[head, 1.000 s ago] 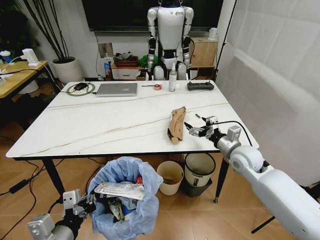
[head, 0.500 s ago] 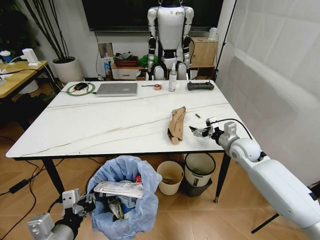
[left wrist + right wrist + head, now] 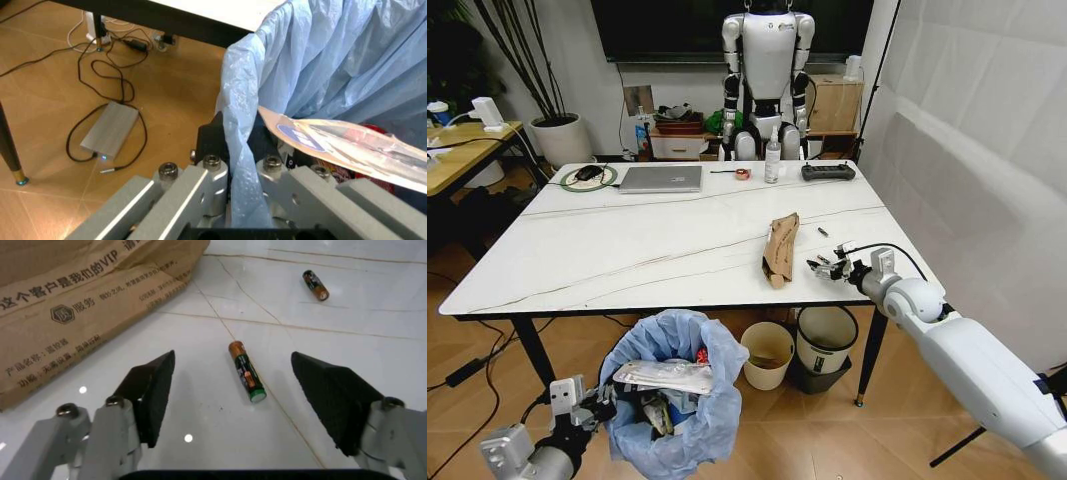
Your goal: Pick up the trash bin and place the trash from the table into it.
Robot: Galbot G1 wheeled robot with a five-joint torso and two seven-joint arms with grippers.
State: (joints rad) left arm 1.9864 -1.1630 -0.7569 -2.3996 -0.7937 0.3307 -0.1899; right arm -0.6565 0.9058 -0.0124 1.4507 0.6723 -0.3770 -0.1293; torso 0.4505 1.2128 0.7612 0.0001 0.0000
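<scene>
The trash bin (image 3: 672,395), lined with a crinkly light-blue bag, hangs low in front of the table (image 3: 627,250), holding wrappers and a red can. My left gripper (image 3: 597,405) is shut on its rim. In the left wrist view the gripper (image 3: 243,200) pinches the blue bag (image 3: 320,65) beside a clear wrapper (image 3: 347,145). On the table's right side lies torn brown cardboard (image 3: 780,248). Just right of it my right gripper (image 3: 827,267) hovers open. In the right wrist view the gripper (image 3: 243,395) straddles a small battery (image 3: 246,371), with the cardboard (image 3: 80,305) beside it and a second battery (image 3: 315,285) farther off.
A grey laptop (image 3: 661,178), tape roll (image 3: 742,173), spray bottle (image 3: 772,160) and black controller (image 3: 827,172) line the table's far edge. Under the table stand a cream bucket (image 3: 767,352) and a dark bin (image 3: 827,345). A humanoid robot (image 3: 767,70) stands behind; cables cross the floor.
My right gripper has drawn slightly away from the cardboard and sunk closer to the tabletop. The bin and left gripper have stayed where they were.
</scene>
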